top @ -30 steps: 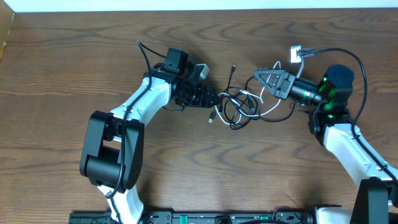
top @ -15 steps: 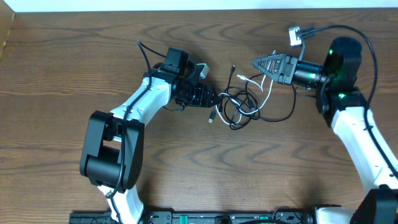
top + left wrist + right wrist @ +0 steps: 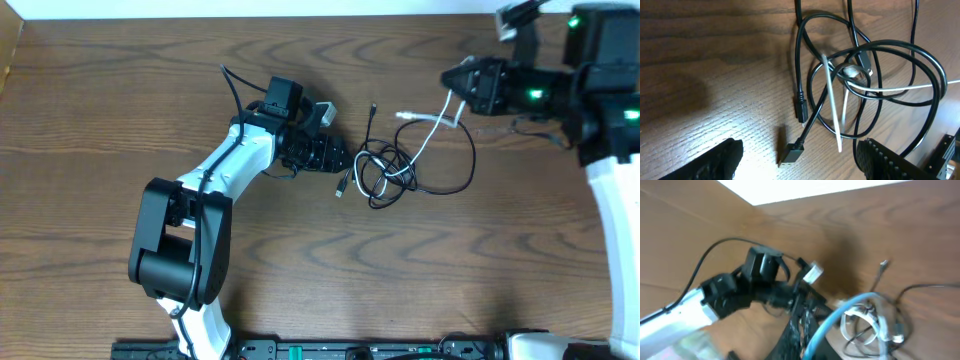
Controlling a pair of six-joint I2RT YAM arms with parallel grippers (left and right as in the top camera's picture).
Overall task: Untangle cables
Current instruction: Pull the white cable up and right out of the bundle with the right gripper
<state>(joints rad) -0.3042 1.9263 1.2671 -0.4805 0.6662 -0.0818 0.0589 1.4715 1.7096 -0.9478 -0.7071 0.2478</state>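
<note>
**White cable pinched on the right, black knot lying mid-table**

Your right gripper (image 3: 452, 80) is held high above the table, right of the tangle. Its fingers are pressed together on the white cable (image 3: 425, 119), which runs from the fingertips down to the tangle. Your left gripper (image 3: 342, 158) rests low just left of the knot with its fingers spread and nothing held between them.

The black cables (image 3: 385, 172) lie on the tabletop between the two arms in several overlapping loops. In your left wrist view, the white cord threads through the middle of those loops. A flat plug (image 3: 790, 154) and a smaller plug (image 3: 801, 112) lie loose on the near side, close to your open fingers.
</note>
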